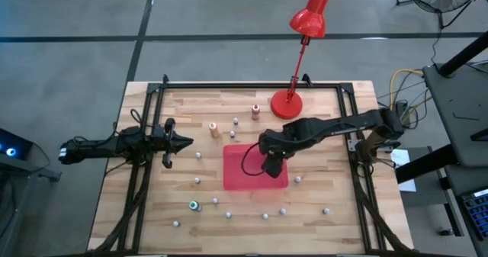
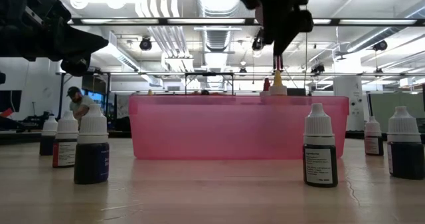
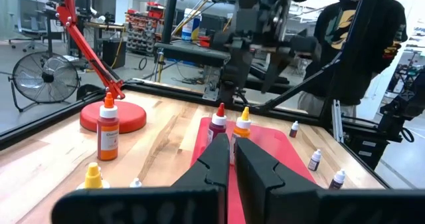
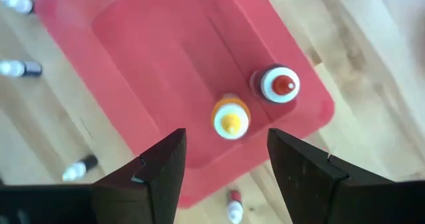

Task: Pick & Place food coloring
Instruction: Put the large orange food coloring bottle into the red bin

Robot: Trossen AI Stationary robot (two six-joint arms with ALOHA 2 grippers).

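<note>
The red tray (image 1: 238,175) lies mid-table. Two larger food coloring bottles stand upright in it, one yellow-tipped (image 4: 230,117) and one red-tipped (image 4: 279,86). My right gripper (image 4: 226,161) hovers open above them, fingers pointing down, touching nothing; the high view shows this right gripper (image 1: 272,165) over the tray's right half. Small white-capped bottles (image 1: 216,201) stand scattered on the wood around the tray, with a teal one (image 1: 194,205), an orange one (image 1: 213,129) and a pink one (image 1: 255,110). My left gripper (image 1: 183,142) waits shut at the table's left.
A red desk lamp stands on its round base (image 1: 287,104) at the far edge, just beyond the tray. A black frame (image 1: 252,85) borders the table. In the low view, small bottles (image 2: 320,147) stand in front of the tray wall (image 2: 239,125). A person (image 2: 80,106) is in the room behind.
</note>
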